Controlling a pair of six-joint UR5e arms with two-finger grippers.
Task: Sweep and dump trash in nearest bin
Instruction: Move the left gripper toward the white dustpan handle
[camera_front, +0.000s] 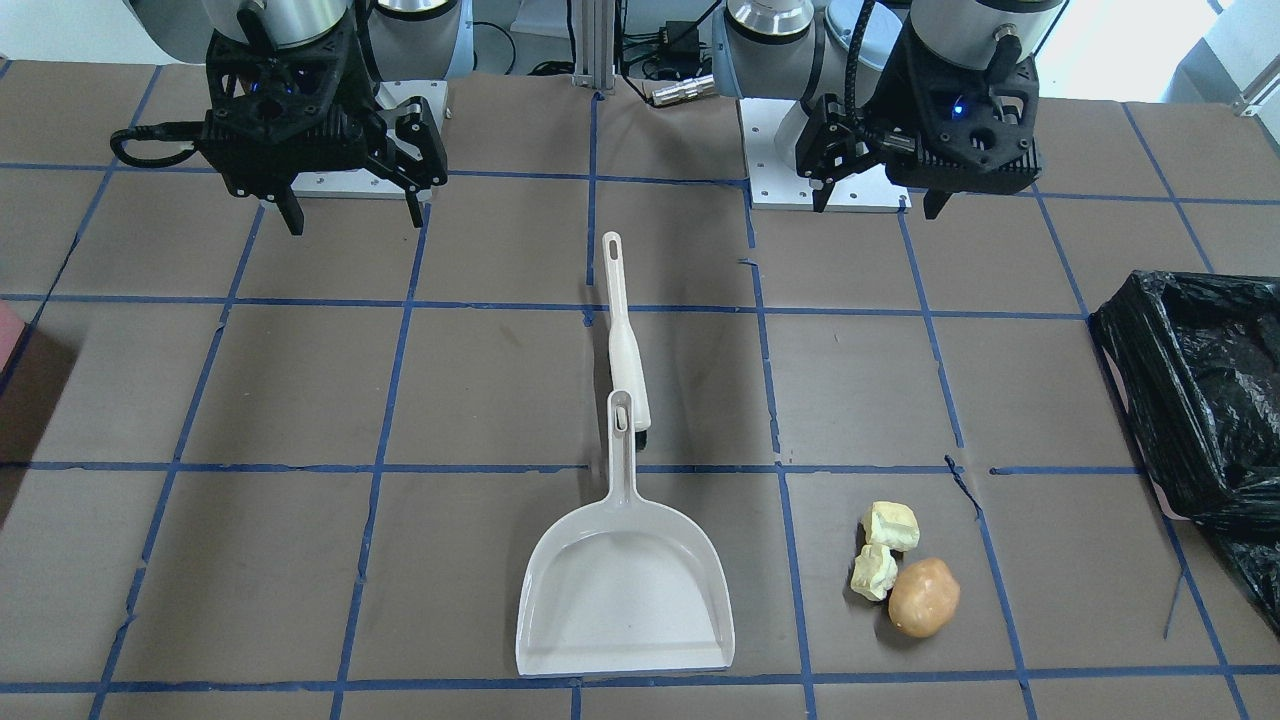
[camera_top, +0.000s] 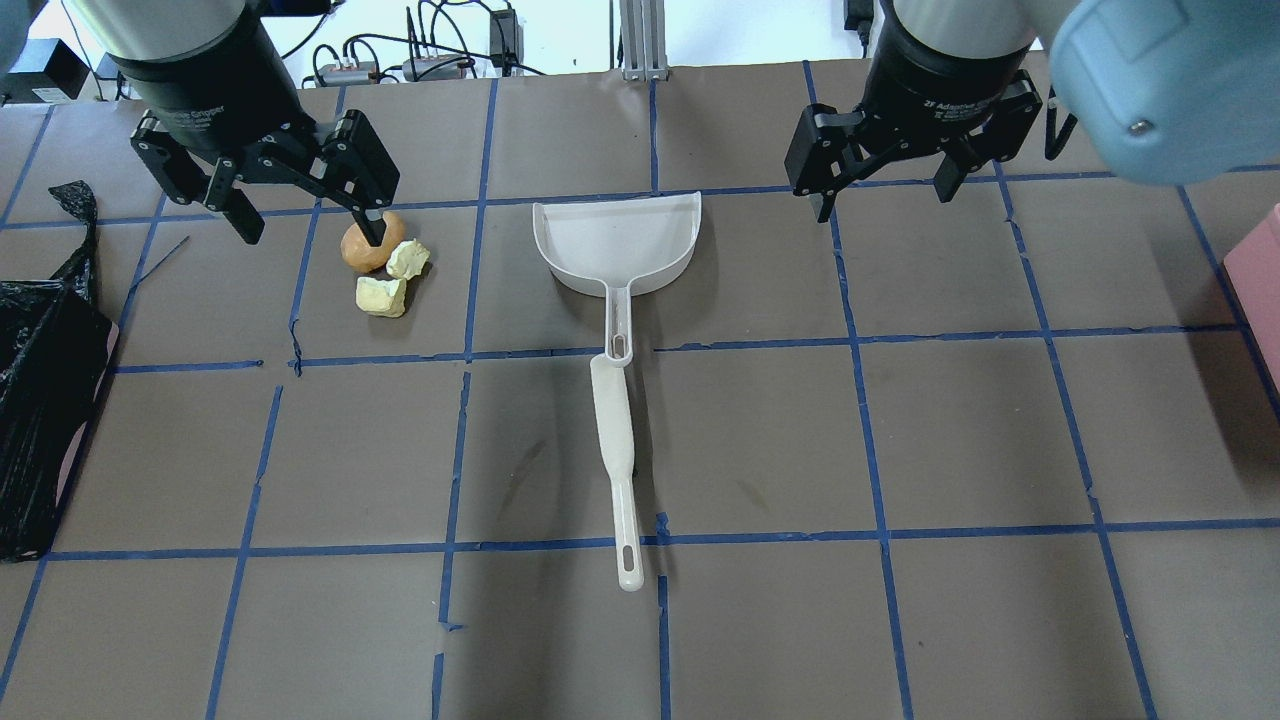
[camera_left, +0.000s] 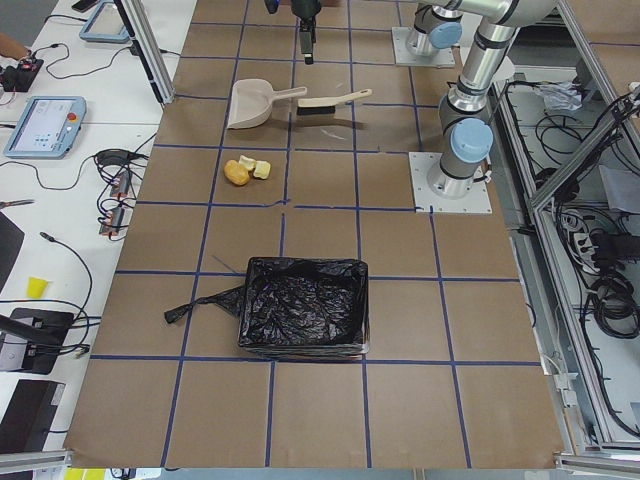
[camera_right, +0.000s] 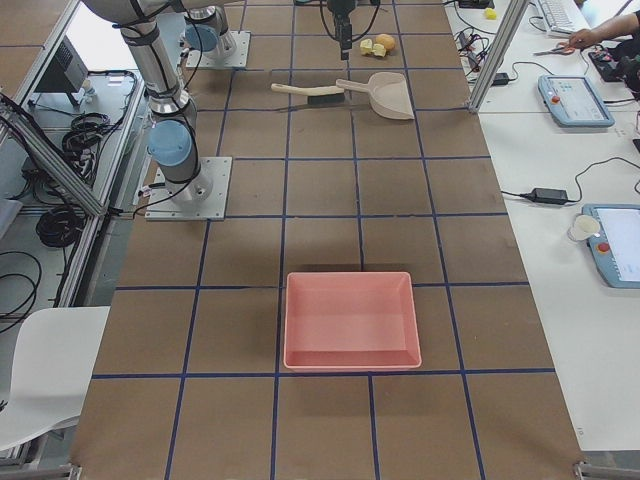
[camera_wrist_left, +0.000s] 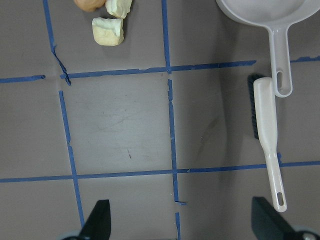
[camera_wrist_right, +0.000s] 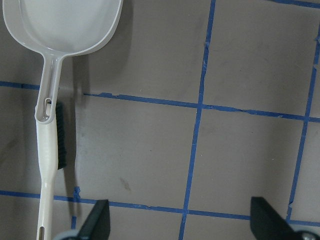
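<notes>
Left claw: released, fingers spread, nothing held, hanging above the table. Right claw: likewise spread and empty.

Between the two arms lies the white dustpan, mouth facing away from the robot. The hand brush lies in line with it, its head meeting the pan's handle tip and its slim handle toward the robot. Which sits on top, I cannot tell.

Trash sits on the robot's left, well apart from the pan: a potato and pale yellow chunks touching it. The black-lined bin is further left, at the table's end. A pink tray is at the opposite end.

Step in hand, as I judge it: taking up the tools. Best to grip the brush on its slim handle and lift it straight clear so the pan is not dragged. The pan's mouth must then turn toward the pile.

Count: claws 2; dustpan 1; brush 1; potato 1; yellow chunks 2; bin 1; pink tray 1.
</notes>
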